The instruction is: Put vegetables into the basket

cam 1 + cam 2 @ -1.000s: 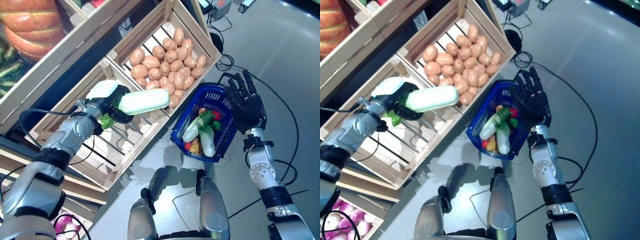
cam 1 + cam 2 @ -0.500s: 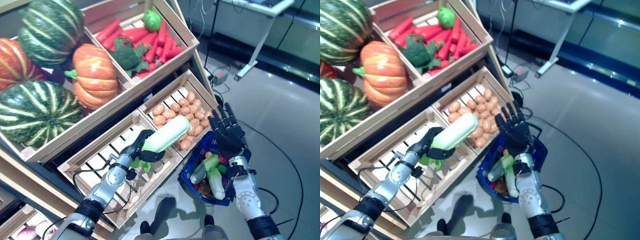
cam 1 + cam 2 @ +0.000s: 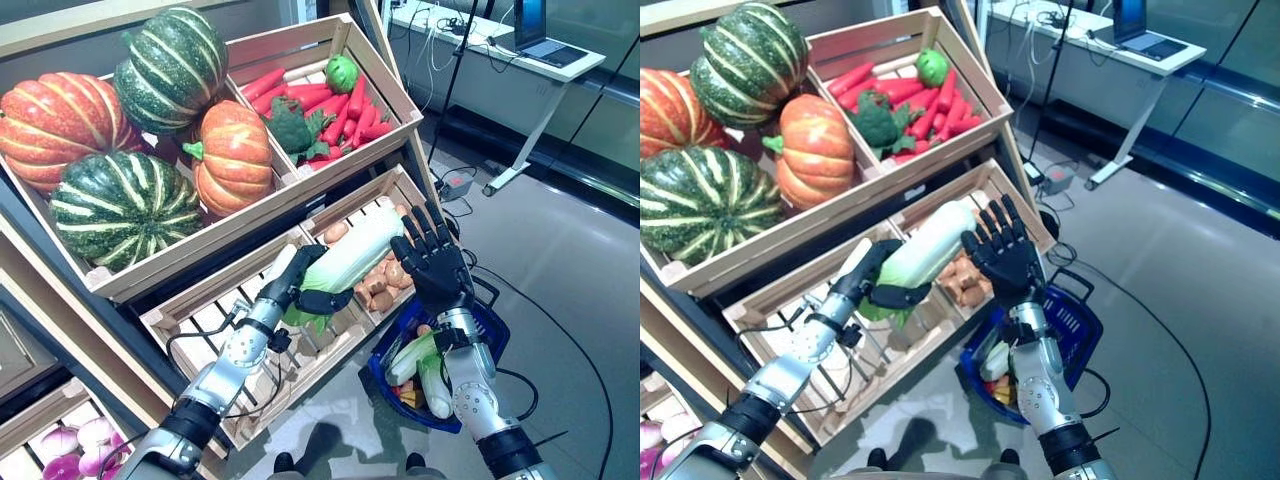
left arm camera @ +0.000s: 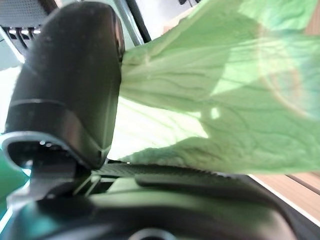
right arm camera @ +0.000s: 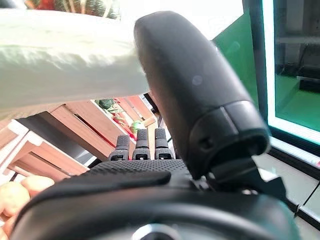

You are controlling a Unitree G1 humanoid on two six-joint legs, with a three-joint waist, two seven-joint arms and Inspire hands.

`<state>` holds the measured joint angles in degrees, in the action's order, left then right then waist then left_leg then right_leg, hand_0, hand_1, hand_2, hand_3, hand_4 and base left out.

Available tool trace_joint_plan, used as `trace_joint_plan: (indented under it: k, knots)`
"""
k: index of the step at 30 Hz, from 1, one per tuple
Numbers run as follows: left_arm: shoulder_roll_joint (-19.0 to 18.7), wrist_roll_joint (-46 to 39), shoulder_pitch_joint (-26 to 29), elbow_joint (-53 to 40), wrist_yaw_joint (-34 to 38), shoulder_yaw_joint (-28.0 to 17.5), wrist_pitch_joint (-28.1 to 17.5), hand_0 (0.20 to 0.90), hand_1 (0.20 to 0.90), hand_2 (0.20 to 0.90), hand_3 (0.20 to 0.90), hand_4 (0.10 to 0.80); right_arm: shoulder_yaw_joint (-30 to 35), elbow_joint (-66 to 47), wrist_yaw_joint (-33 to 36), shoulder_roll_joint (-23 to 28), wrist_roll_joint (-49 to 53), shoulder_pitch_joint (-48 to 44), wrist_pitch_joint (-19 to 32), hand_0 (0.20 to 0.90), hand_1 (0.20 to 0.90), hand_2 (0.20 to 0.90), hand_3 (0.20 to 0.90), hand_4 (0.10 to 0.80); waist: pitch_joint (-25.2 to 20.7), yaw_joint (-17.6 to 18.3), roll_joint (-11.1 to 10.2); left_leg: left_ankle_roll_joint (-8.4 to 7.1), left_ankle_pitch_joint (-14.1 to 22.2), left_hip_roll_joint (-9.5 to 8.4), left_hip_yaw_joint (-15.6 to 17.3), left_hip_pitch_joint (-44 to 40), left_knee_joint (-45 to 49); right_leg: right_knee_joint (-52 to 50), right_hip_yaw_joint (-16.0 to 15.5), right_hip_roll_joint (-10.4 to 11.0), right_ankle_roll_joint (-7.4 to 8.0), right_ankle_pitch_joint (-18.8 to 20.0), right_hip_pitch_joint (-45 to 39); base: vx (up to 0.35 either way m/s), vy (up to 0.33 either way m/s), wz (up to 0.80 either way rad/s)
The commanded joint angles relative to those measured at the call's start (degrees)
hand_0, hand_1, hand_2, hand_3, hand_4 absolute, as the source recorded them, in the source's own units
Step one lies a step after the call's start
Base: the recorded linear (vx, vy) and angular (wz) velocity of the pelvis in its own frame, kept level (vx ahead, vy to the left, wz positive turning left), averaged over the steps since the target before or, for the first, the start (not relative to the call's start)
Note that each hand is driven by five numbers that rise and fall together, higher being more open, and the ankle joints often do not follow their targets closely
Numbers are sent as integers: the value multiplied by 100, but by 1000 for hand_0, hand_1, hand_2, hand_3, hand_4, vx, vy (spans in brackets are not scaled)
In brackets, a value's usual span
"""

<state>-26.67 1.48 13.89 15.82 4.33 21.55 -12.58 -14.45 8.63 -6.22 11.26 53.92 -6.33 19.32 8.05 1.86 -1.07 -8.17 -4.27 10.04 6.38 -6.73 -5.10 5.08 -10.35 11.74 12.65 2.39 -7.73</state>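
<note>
From the left eye view you see the left hand [image 3: 297,287] curled round a pale cabbage [image 3: 352,256] above the potato crate [image 3: 352,205], its tip beside the right hand [image 3: 435,268], fingers spread. The blue basket [image 3: 495,327] sits below. In the left wrist view, leaves [image 4: 210,100] block most of what's beyond

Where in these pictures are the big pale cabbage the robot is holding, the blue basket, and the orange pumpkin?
Cabbage [image 3: 352,252], left eye view, on its pale stalk.
Blue basket [image 3: 497,327], left eye view, on its right rim.
Orange pumpkin [image 3: 234,157], left eye view, on its ribbed middle.
Left hand [image 3: 300,292], left eye view, on the curled fingers holding the cabbage.
</note>
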Motion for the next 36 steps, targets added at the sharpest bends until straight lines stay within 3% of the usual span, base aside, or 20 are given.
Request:
trace_joint_plan:
  k: [1,7,11,19,27,36]
  knots:
    - [136,-414,609,-635,158,-151,-497,300,300,300,300,400,5,-509,100,-30,-417,-413,732,900,900,900,900,800,-459,-117,95,128,363,151,21,-80,10,-35,-127,165,-131,47,-50,0,0,0]
    - [190,-435,565,-874,428,-179,-465,300,300,300,300,400,-45,-431,347,-69,-671,-429,852,900,900,900,900,800,-455,-172,77,125,397,153,-31,-129,10,-18,-142,172,-127,37,-115,-1,-1,1]
    - [233,-386,463,-1031,771,-225,-695,300,300,300,300,400,-68,-395,439,-102,-685,-387,919,900,900,900,900,800,-453,-217,51,125,411,158,-62,-150,10,-8,-169,178,-134,29,-153,-7,-12,10]
    - [237,-179,422,-1274,503,67,-925,300,300,300,300,400,-194,-322,247,-141,-457,-436,816,900,900,900,900,800,-408,-271,10,117,429,156,-117,-149,10,-8,-229,192,-126,22,-184,-19,-7,4]
    - [134,-106,506,-1283,-1,450,-883,300,300,300,300,400,-222,-286,-702,-74,484,-568,185,900,900,900,900,800,-428,-307,-44,106,442,164,-143,-175,10,-8,-257,196,-114,4,-234,0,0,0]
    - [43,-80,585,-1101,-381,719,-915,300,300,300,300,400,-246,-199,-1430,88,826,-835,-640,900,900,900,900,800,-521,-368,-98,82,446,185,-165,-194,10,-8,-336,196,-109,-4,-270,3,-15,7]
